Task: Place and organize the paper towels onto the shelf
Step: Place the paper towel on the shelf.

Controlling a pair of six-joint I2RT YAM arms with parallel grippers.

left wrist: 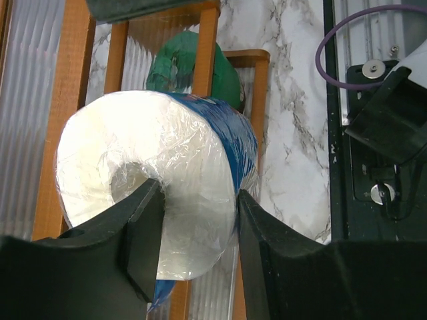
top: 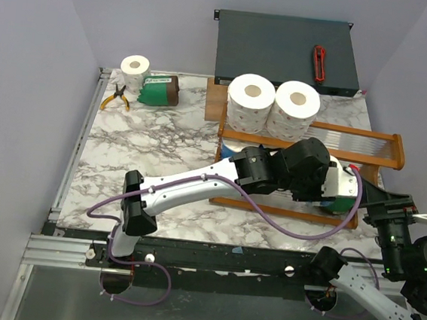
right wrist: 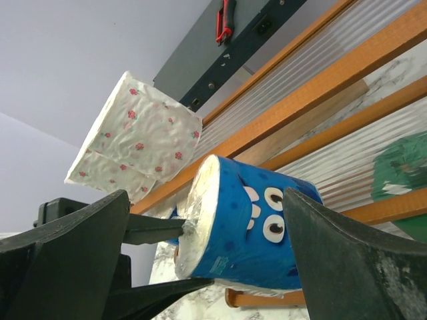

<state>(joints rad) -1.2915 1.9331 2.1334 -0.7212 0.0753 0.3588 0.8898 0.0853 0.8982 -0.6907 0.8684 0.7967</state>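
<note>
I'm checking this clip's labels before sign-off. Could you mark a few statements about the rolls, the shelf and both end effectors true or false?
1. The left end effector grips a blue-wrapped roll. True.
2. The right end effector is shut on a green roll. False: the right end effector is open and holds nothing.
3. Two white rolls stand on the shelf's top tier. True.
4. The pliers lie on the dark grey box. False: the pliers lie on the table; a red tool lies on the dark grey box.
</note>
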